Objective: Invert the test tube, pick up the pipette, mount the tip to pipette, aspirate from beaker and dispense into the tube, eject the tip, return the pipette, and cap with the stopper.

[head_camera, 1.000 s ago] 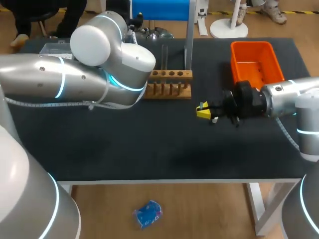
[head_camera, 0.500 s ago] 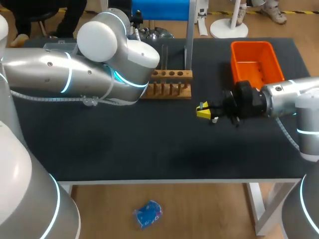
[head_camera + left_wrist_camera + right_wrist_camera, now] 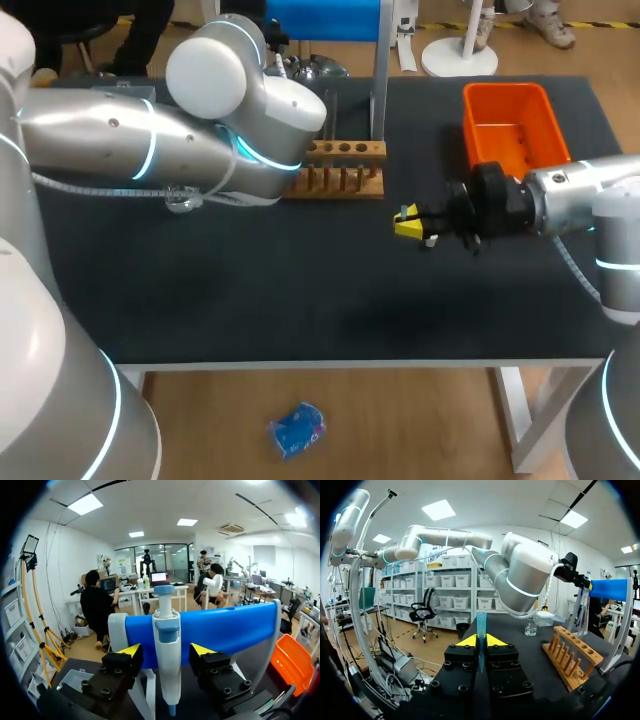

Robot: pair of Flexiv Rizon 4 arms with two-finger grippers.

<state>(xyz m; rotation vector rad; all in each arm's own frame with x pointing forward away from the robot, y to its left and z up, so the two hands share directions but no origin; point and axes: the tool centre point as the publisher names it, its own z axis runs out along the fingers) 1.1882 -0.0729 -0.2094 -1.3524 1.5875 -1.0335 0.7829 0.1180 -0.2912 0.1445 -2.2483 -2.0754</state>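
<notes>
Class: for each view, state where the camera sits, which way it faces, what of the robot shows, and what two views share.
Head view: above and behind, looking down on the table; left arm and right tool show.
Left wrist view: on that wrist, facing the pipette; left tool open around it.
Right wrist view: on that wrist, facing the left arm; right tool holds the test tube.
Shared: wooden rack, head and right wrist views.
</notes>
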